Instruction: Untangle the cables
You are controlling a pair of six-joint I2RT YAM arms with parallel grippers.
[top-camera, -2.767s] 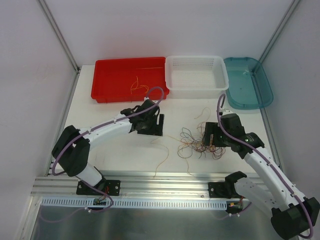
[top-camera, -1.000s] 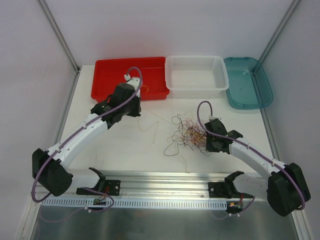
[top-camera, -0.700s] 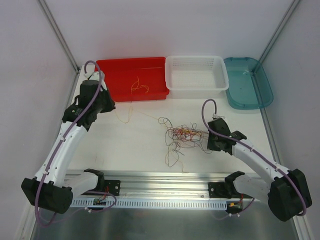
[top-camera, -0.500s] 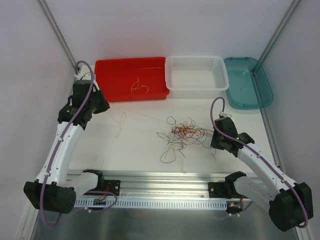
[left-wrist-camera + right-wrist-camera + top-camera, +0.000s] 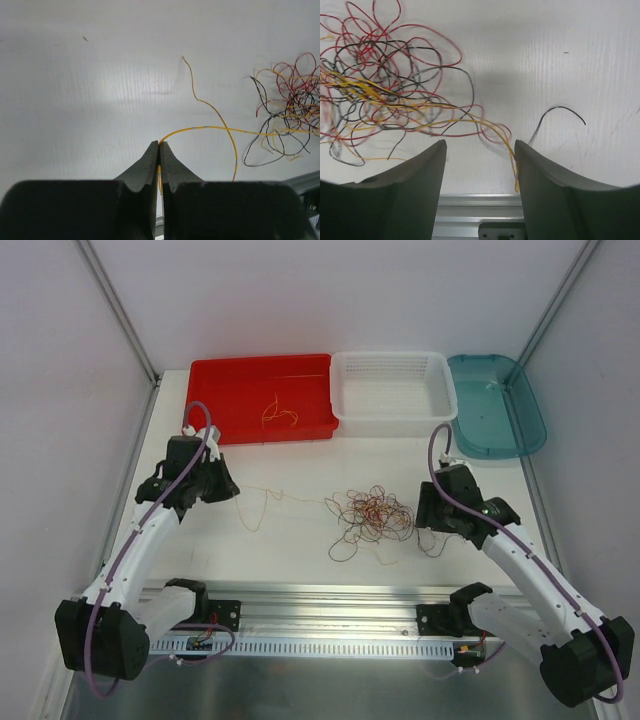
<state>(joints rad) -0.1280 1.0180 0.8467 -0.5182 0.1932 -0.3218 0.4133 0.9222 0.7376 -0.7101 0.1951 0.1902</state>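
Note:
The cables (image 5: 368, 514) lie as a loose tangle of yellow, red and black wires at the table's middle. One yellow wire (image 5: 285, 494) runs left out of the tangle to my left gripper (image 5: 231, 490). In the left wrist view that gripper (image 5: 159, 145) is shut on the yellow wire (image 5: 200, 128), with the tangle (image 5: 290, 100) at the right edge. My right gripper (image 5: 425, 512) sits just right of the tangle. In the right wrist view it (image 5: 480, 150) stands open, the tangle (image 5: 380, 90) ahead to the left, a yellow loop (image 5: 512, 150) hanging against its right finger.
A red tray (image 5: 215, 390) at the back left holds a yellow wire (image 5: 278, 412). Beside it stand a white basket (image 5: 392, 358) and a teal tray (image 5: 500, 410). A loose black wire (image 5: 560, 112) lies right of the tangle. A metal rail (image 5: 330, 595) edges the table's front.
My right gripper has closed and is now opening again. My left arm has swung from near the middle out to the far left, holding the yellow wire.

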